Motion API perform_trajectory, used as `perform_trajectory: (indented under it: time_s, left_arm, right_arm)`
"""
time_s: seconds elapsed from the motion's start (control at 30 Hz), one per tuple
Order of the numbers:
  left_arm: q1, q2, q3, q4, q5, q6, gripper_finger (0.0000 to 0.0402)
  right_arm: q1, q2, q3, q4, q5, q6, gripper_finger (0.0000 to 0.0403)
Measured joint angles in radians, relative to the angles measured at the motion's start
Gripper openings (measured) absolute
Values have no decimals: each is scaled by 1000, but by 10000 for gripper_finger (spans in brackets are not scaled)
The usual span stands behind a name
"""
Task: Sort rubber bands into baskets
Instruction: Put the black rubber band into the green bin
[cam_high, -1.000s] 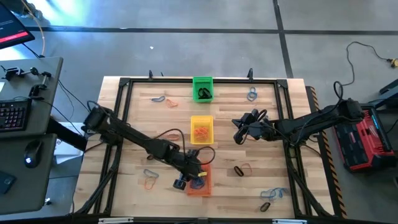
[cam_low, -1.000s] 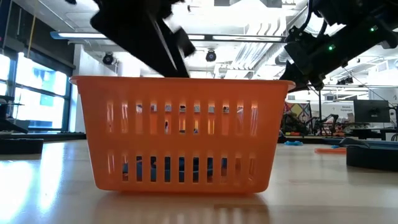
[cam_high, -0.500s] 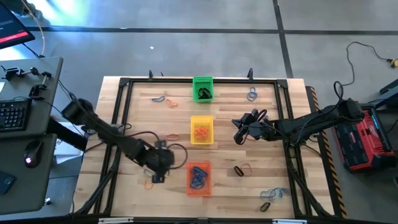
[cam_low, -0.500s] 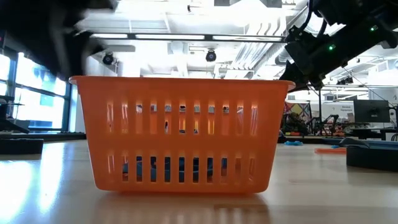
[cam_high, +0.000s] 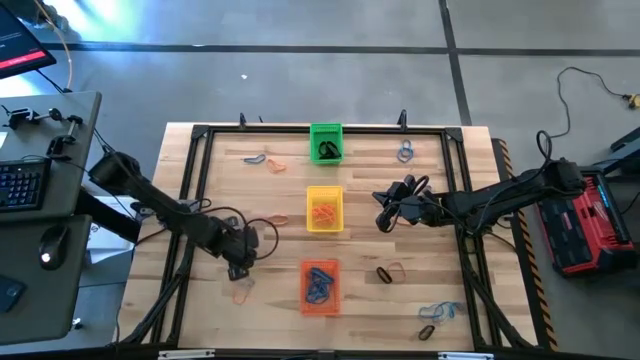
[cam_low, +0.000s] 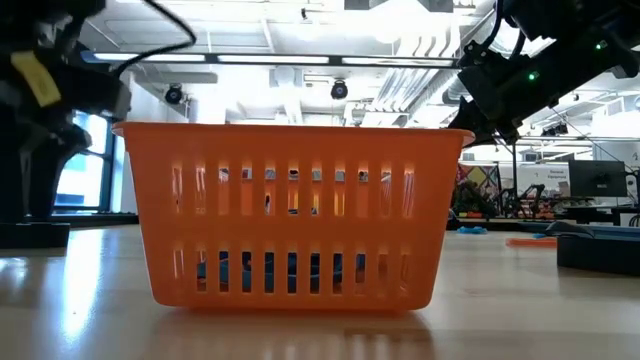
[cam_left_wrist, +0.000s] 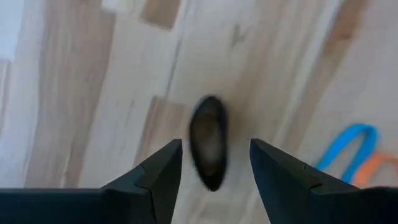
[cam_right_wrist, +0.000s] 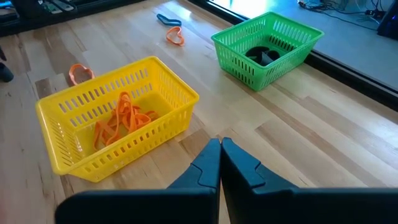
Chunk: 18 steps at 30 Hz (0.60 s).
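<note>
There are three baskets: one green basket, one yellow basket and one orange basket. Two robot arms are over the table. The loose rubber bands on the wood are too small to count exactly.

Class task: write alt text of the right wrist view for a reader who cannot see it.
A yellow basket holding orange rubber bands and a green basket holding black bands stand on a wooden table. The right pincer, shut, shows in front.
</note>
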Motion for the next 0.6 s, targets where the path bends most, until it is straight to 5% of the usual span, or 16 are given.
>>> perform_trajectory:
  time_s: [0.3, 0.6]
  left_arm:
    - [33, 7, -30, 20, 8, 21, 169]
    - [37, 7, -62, 105, 78, 56, 27]
  right_arm:
    - [0, 0, 0, -1, 0, 0, 0]
    - [0, 0, 0, -1, 0, -8, 0]
